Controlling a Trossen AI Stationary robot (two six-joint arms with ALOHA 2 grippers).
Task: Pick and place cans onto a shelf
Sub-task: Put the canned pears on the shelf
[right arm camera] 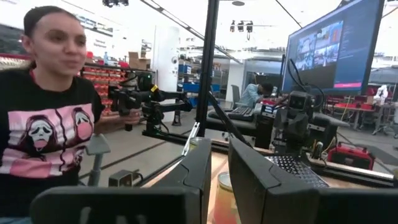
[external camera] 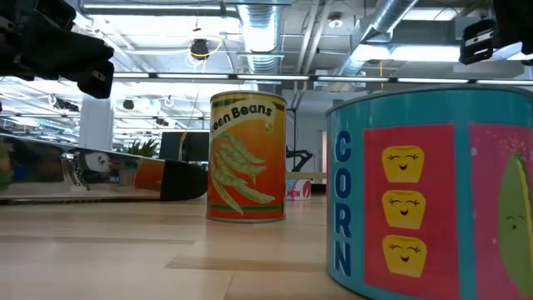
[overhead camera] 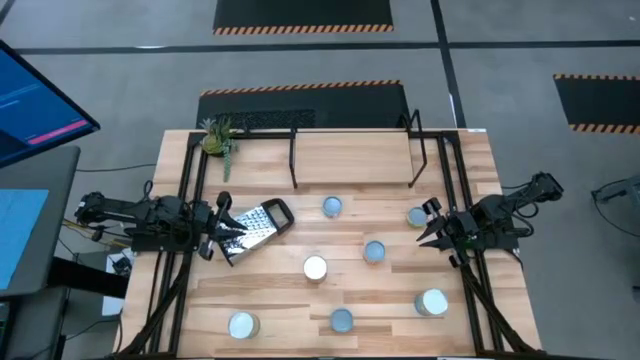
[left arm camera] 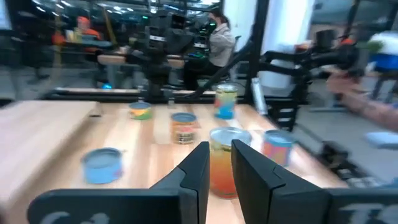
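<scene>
Seven cans stand upright on the wooden table, among them one [overhead camera: 331,207] below the shelf, one [overhead camera: 417,216] at the right, one [overhead camera: 374,251] and a white-topped one [overhead camera: 315,268] in the middle. The shelf [overhead camera: 350,155], a light-wood board on black wire legs, stands at the far middle with nothing on it. My left gripper [overhead camera: 226,232] is open and empty at the left, beside the grater. My right gripper [overhead camera: 430,226] is open and empty, just right of the right-hand can; the white-topped one shows between its fingers in the right wrist view [right arm camera: 222,182]. In the low view a green-beans can [external camera: 246,158] and a corn can [external camera: 433,192] stand close.
A flat perforated grater [overhead camera: 262,226] lies by my left gripper. A small green plant [overhead camera: 218,138] stands at the far left corner. Three more cans [overhead camera: 243,325] [overhead camera: 341,320] [overhead camera: 432,302] stand along the near edge. A person [right arm camera: 50,112] is beyond the table.
</scene>
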